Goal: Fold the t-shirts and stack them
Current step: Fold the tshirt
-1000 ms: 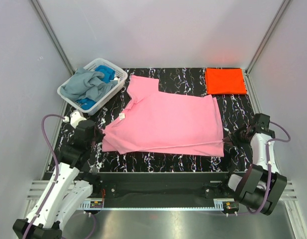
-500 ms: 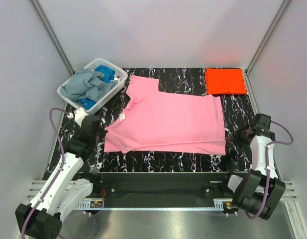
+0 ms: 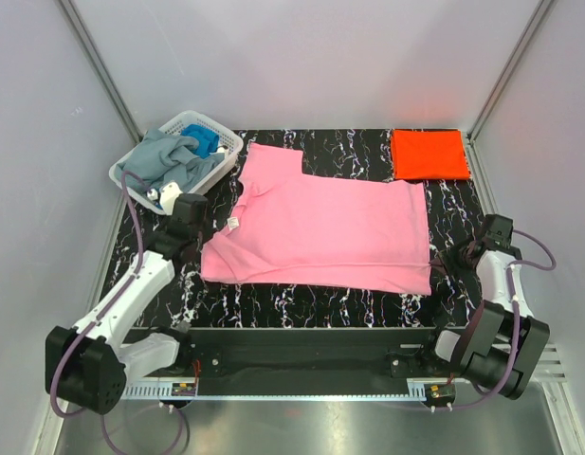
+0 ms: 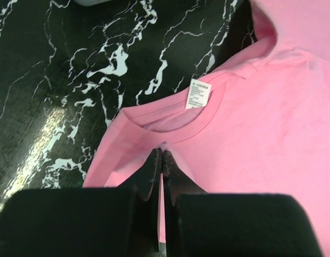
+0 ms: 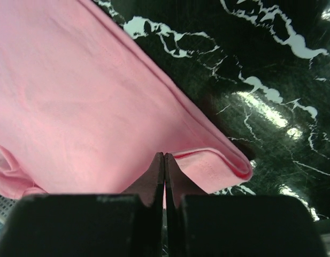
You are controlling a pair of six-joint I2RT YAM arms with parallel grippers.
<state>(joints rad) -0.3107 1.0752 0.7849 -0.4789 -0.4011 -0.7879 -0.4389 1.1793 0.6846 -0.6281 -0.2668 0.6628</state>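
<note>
Bench (image 3: 354, 150), dark and glossy: the pink shirt (image 3: 320, 227) is across its middle, near side held up by both grippers, collar end left and hem end right, apparently doubled along its length. Both jaws are together on it. The left jaws are clamped on a small pinch just below the collar (image 4: 170, 131), the right jaws on the doubled hem corner (image 5: 229, 160). Main risk, in our judgement: if the two arms lift or travel unevenly, the shirt skews and the next fold comes out crooked. One sleeve (image 3: 273, 159) sticks out on the far side and could flop loose when the cloth is carried. The basket (image 3: 221, 130), holding the grey-blue shirt (image 3: 164, 161) and the blue one (image 3: 205, 142), sits close to the left arm, so a wide swing could knock it. The folded orange shirt (image 3: 429, 154) in the far right corner looks like the stack base, and a sloppy fold would land askew on it. The left pinch is thin. We cannot tell whether it takes both layers. If it takes only the top one, the lower layer stays behind and the fold opens. The label (image 4: 198, 95) is clear of the jaws.
</note>
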